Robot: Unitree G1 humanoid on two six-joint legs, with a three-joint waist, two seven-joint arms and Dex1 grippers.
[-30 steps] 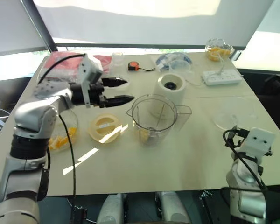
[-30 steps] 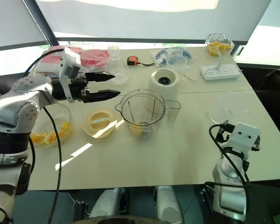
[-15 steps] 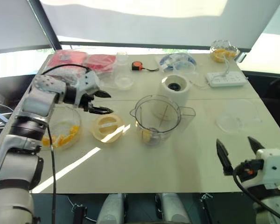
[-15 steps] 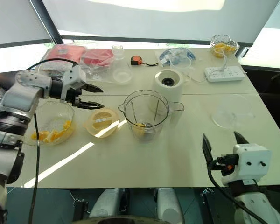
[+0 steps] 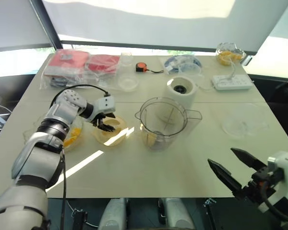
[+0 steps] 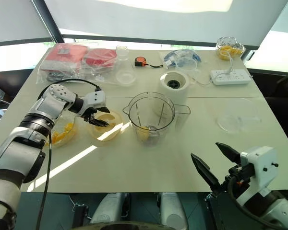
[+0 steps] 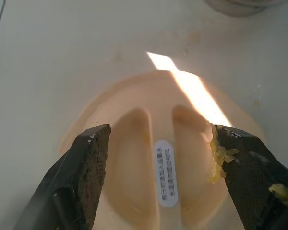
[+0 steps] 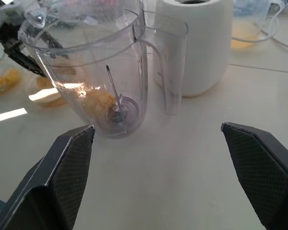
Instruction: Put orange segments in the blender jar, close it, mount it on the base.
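Blender jar (image 5: 162,123) stood upright on the table (image 5: 149,167), well off to the side of the left gripper (image 5: 105,121) and straight ahead of the right gripper (image 6: 217,162), with a few orange segments (image 8: 99,102) lying at its bottom by the blades. Base (image 5: 181,92) sat just behind the jar, nearly touching it. Jar looked like light, stiff, slick clear plastic, probably tippy when pushed at the rim; best hold judged to be the side handle or across the wall low down.

Left gripper's black fingers (image 7: 81,172) were spread wide with nothing between them, straddling the cream lid (image 7: 163,158), which lay flat on the table directly under the tips; bits of pulp stuck to one finger. Lid looked thin, rigid and light, with a raised centre grip running between the fingers, the likely spot to pinch.

Right gripper was fully spread and empty, raised well above the table at the near edge, apart from the jar.

Beside the left fingers on the outer side sat a glass bowl (image 6: 62,132) holding more segments. Farther beyond: tape measure (image 5: 141,67), power strip (image 5: 232,81), another bowl of fruit (image 5: 228,52), red packets (image 5: 81,64). Nothing stood between lid and jar.
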